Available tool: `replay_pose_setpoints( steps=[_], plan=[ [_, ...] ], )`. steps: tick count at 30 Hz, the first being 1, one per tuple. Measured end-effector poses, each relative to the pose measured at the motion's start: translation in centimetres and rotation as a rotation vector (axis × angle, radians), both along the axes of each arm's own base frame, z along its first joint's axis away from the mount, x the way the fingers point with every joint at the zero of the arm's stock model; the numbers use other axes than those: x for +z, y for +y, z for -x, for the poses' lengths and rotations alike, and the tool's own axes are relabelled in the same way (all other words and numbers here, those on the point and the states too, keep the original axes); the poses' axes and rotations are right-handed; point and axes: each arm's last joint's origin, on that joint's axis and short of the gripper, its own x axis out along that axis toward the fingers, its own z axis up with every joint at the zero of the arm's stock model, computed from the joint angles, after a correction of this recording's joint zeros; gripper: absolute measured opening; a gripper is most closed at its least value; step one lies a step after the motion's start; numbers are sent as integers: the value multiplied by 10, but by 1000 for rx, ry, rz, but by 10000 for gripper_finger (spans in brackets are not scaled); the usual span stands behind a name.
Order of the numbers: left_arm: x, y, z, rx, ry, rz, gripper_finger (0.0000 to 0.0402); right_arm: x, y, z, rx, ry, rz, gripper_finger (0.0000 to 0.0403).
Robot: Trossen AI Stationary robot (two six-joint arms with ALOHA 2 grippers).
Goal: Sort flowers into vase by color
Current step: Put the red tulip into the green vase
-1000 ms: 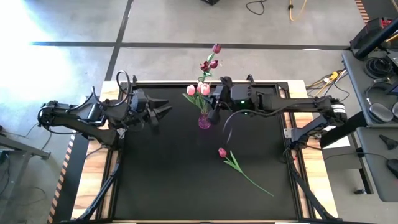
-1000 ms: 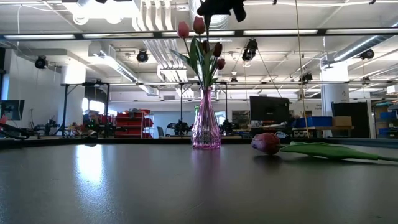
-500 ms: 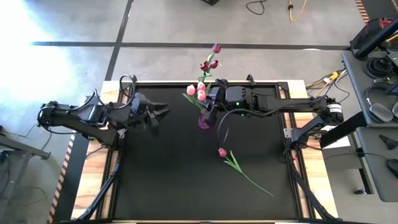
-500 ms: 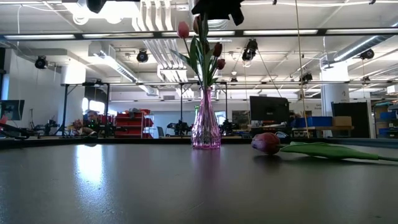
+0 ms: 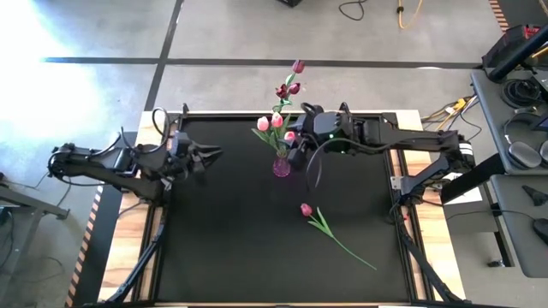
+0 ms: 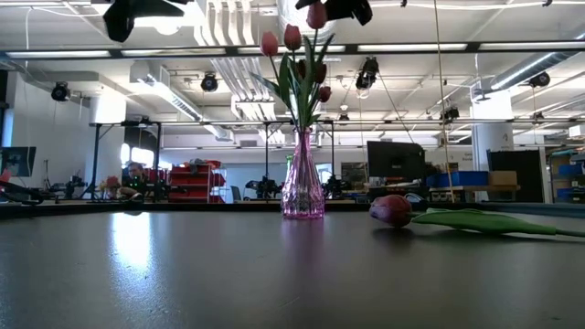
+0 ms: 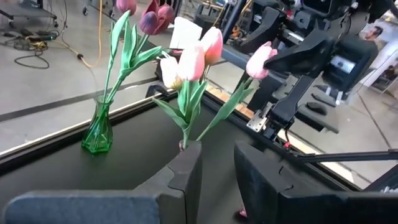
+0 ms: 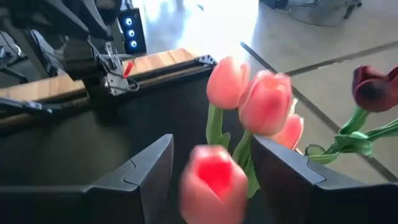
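Now the right gripper (image 5: pixel 297 147) is backing off with fingers apart, leaving a pink tulip (image 5: pixel 290 136) in the pink vase (image 5: pixel 281 166); the left gripper (image 5: pixel 214 155), nearly shut, is moving lower.

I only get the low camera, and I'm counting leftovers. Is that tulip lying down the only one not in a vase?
Observer: Yes. From above, just one pink tulip lies on the table.
Operator: Where are the dark ones?
Observer: The dark tulips stand in a green vase behind the pink vase.
Operator: Is the hand up top holding one?
Observer: No. The right hand is open, with a pink head between its fingers.
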Motion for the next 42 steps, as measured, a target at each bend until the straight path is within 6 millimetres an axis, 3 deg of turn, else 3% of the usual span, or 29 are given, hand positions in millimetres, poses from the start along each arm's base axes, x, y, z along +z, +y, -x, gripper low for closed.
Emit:
replay_pose_setpoints(
  steps=[7,11,17,22,25,29,32,36,42],
  plan=[
    [-4,1,8,-4,30,-21,79,27,0,6,-9,-45,-50,264],
    [-7,2,9,1,64,-13,78,57,4,18,-1,-53,-48,284],
    [-10,2,9,-10,85,-6,78,96,12,47,12,-24,-64,259],
    [-13,2,9,-17,89,-4,78,104,20,63,-7,35,-138,217],
    [-15,2,10,-19,93,-4,78,91,29,71,17,181,-223,175],
    [-15,4,9,-10,99,-11,77,57,55,85,10,501,-332,114],
    [-15,6,9,3,100,-8,77,33,76,83,48,578,-425,87],
    [-15,9,9,-8,100,3,77,-3,101,75,59,561,-513,84],
    [-16,10,8,-35,105,9,77,-73,124,70,7,562,-621,121]
  ],
)
